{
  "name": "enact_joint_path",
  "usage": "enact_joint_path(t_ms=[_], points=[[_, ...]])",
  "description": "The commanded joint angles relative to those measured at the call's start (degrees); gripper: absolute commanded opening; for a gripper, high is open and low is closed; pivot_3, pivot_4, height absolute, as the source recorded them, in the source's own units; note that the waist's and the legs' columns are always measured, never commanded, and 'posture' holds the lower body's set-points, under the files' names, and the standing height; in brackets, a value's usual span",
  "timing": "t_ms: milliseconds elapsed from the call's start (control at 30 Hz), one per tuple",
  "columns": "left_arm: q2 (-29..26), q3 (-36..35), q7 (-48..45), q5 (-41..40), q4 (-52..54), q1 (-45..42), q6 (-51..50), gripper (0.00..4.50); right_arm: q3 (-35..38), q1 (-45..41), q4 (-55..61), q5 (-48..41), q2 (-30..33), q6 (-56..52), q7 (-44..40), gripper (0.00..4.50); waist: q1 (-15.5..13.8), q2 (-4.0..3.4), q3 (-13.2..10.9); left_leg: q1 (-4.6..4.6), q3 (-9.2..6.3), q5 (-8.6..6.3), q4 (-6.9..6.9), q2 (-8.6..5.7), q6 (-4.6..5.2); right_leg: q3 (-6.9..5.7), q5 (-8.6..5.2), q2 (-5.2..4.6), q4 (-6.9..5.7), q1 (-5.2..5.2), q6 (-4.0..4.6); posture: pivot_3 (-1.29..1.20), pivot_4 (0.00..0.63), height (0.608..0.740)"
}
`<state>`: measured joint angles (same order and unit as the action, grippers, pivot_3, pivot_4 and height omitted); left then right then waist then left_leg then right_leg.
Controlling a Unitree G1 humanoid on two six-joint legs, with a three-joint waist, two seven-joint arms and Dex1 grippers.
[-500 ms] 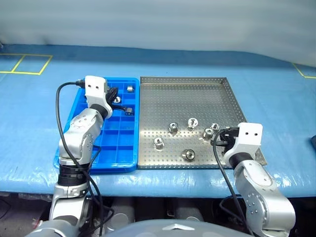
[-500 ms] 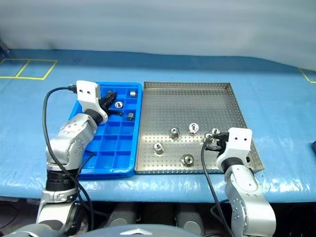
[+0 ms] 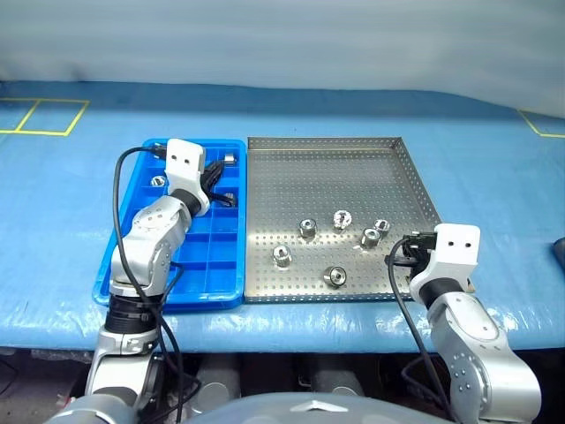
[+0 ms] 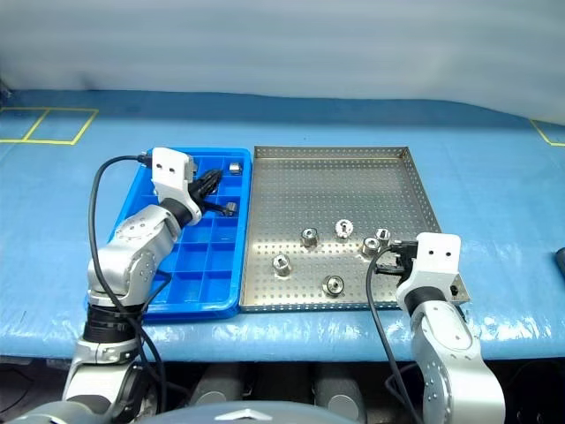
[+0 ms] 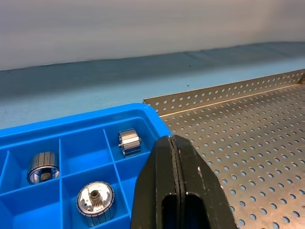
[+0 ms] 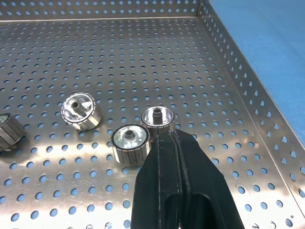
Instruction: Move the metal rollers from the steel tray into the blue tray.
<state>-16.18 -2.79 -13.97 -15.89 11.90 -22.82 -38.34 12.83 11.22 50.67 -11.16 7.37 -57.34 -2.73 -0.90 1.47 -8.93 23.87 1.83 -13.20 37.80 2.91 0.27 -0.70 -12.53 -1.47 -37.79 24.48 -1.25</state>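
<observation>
Head view, trays: you see the blue tray (image 3: 201, 281) lying just left of the steel tray (image 3: 353, 168), their long sides touching, both on a blue cloth (image 3: 494, 177).
Head view, rollers: six metal rollers (image 3: 306, 228) sit loose on the steel tray's near half, and you can make out three more in the blue tray's far compartments.
Head view, left gripper: your left gripper (image 3: 214, 179) hovers over the far part of the blue tray, pointing toward the steel tray, nothing in it.
Head view, right gripper: your right gripper (image 4: 381, 260) sits low at the steel tray's near right corner, just beside the two rightmost rollers.
Left wrist view: the left fingers (image 5: 162, 191) are pressed flat together and hold nothing; beyond them you see three rollers, each in its own square compartment, and the steel tray's perforated rim alongside.
Right wrist view: the right fingers (image 6: 164, 186) are closed tight on nothing; their tip sits just short of two rollers standing close together, a third stands a little apart, and a fourth is at the edge.
</observation>
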Motion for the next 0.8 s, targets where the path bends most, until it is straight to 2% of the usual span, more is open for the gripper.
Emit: enact_joint_path(t_ms=[33,233,367,500,533,600,800], points=[[-0.6,-0.7,-0.4,0.3,1.1,0.2,0.9,0.0,-0.4,0.9,2.8,-0.7,1.9,-0.5,-1.4,0.02,0.0,0.0,0.0,0.0,0.0,0.0,0.0,0.0,0.0,-0.01,0.0,0.0,0.0,-0.01,0.0,0.04,0.15,0.74],[-1.4,-0.3,-1.0,0.5,1.5,1.2,0.4,0.0,-4.3,3.8,5.2,-4.8,6.3,-0.8,-7.4,0.02,0.0,0.0,0.0,-0.01,-0.02,0.0,0.0,0.0,0.0,0.02,-0.01,0.0,0.0,0.0,0.02,0.04,0.15,0.74],[-1.8,-0.1,-1.7,-0.1,2.0,1.5,-0.1,0.0,-4.2,3.7,6.1,-6.9,6.8,-0.3,-8.9,0.02,0.0,0.01,0.0,-0.01,-0.08,0.0,0.01,0.01,0.0,0.0,-0.02,0.01,-0.01,-0.01,0.04,0.06,0.15,0.74],[-3.2,0.2,-6.1,-3.2,3.4,2.4,-2.2,0.0,-4.1,3.2,6.3,-8.7,8.0,-0.1,-10.9,0.02,-0.1,0.01,0.0,-0.01,-0.07,0.0,0.03,0.0,0.0,0.01,-0.02,-0.01,0.0,-0.02,0.03,0.06,0.15,0.74],[-4.0,0.7,-8.2,-4.2,4.2,2.8,-2.7,0.17,-3.9,3.2,6.4,-9.4,8.4,-0.2,-11.5,0.39,-0.1,0.02,0.0,-0.01,-0.07,0.0,0.03,-0.01,0.0,0.01,-0.02,-0.01,0.01,-0.02,0.03,0.06,0.15,0.74],[-6.2,1.8,-11.8,-5.2,5.5,3.6,-3.3,0.54,-3.7,3.1,6.5,-10.4,8.9,-0.2,-12.1,0.82,-0.1,0.01,0.0,0.0,-0.08,0.0,0.0,0.01,0.0,-0.01,-0.03,-0.01,0.01,0.0,0.05,0.07,0.15,0.74],[-11.8,4.5,-19.5,-6.7,8.2,4.8,-3.2,2.57,-3.8,2.5,6.2,-11.9,11.4,-0.8,-13.1,2.84,-0.3,0.0,0.0,-0.02,-0.09,0.0,-0.02,0.02,0.0,0.0,-0.08,0.0,0.0,0.01,0.12,0.09,0.15,0.74]])
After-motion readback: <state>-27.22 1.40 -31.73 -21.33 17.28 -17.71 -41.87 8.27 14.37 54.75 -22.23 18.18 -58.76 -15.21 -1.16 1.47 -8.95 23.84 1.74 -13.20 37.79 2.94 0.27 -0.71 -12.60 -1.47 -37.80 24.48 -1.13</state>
